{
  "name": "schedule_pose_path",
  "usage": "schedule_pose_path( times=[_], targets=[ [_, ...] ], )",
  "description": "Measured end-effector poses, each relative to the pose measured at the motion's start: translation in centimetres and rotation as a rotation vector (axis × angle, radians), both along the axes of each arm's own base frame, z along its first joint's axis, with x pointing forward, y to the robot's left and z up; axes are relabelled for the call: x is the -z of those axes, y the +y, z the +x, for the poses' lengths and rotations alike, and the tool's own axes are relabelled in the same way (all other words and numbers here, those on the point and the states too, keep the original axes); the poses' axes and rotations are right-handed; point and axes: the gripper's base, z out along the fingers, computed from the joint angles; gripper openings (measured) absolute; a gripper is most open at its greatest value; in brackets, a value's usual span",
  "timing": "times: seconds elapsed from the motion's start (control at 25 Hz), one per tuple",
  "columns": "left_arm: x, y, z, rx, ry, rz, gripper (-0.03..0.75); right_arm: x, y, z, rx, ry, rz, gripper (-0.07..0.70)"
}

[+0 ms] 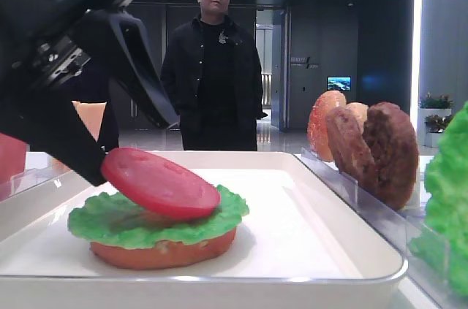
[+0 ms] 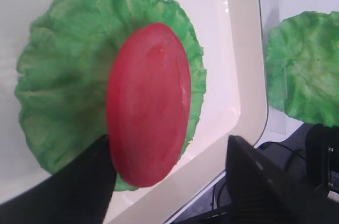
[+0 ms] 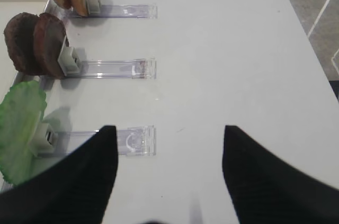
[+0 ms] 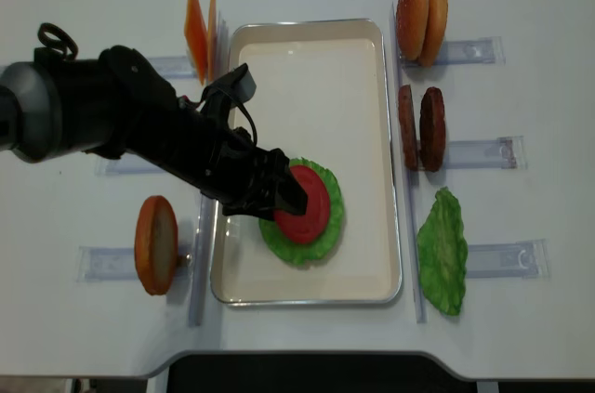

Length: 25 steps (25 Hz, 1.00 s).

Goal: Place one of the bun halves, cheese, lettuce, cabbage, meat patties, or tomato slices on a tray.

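On the white tray [image 4: 307,68] lies a bun half [image 1: 161,254] with a ruffled green lettuce leaf [image 4: 325,226] on top. A red tomato slice [image 4: 305,205] rests tilted on the lettuce, its left edge raised. My left gripper [image 4: 284,190] hovers over it, open. In the left wrist view the tomato slice [image 2: 148,102] leans against one finger [image 2: 79,181], and the other finger stands well clear over the tray rim [image 2: 249,75]. My right gripper [image 3: 168,127] is open over bare table with nothing between its fingers.
Clear racks flank the tray. On the right stand two bun halves [image 4: 421,6], two meat patties [image 4: 420,128] and a lettuce leaf [image 4: 442,251]. On the left stand cheese slices [image 4: 200,31] and a bun half [image 4: 155,244]. A man [image 1: 213,68] stands behind the table.
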Motion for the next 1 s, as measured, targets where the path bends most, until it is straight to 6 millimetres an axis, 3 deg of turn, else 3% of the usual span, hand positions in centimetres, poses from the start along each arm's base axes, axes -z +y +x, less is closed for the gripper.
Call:
schedule_pose_path(
  times=[0.6, 1.0],
  targets=[
    [-1.4, 1.1, -0.7, -0.024, -0.005, 0.092, 0.525, 0.0, 0.0, 0.0, 0.000, 0.000, 0.000, 0.416],
    [-5.0, 2.7, -1.2, -0.015, -0.007, 0.266, 0.526, 0.0, 0.0, 0.0, 0.000, 0.000, 0.000, 0.416]
  ],
)
